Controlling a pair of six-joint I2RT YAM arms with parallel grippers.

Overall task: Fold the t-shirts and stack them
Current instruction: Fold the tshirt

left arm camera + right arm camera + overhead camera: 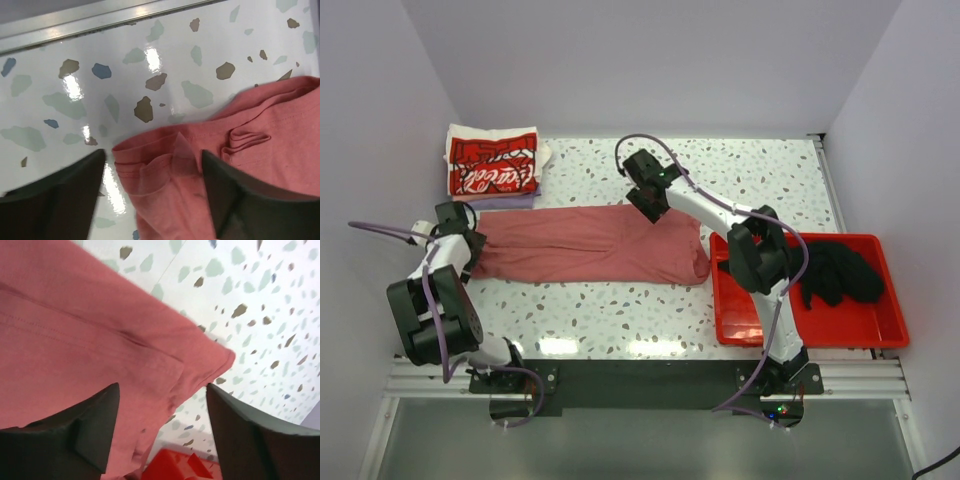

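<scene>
Left gripper (455, 225) open over the left end of the dusty-red t-shirt (580, 245); right gripper (648, 195) open at its far edge; neither holds cloth. Pinch all layers, lift evenly, fold end to end.

A t-shirt (585, 245) folded into a long strip is lying crosswise on the middle of the tabletop (620, 315). A stack of folded t-shirts (492, 165) is sitting just behind its left end, in the far left corner. A plastic bin (740, 325) is standing just beside its right end, with a crumpled shirt (840, 272) lying in the bin's right half. The left tool (455, 222) is hanging over the strip's left end, and the right tool (645, 195) over its far edge, right of the middle.
</scene>
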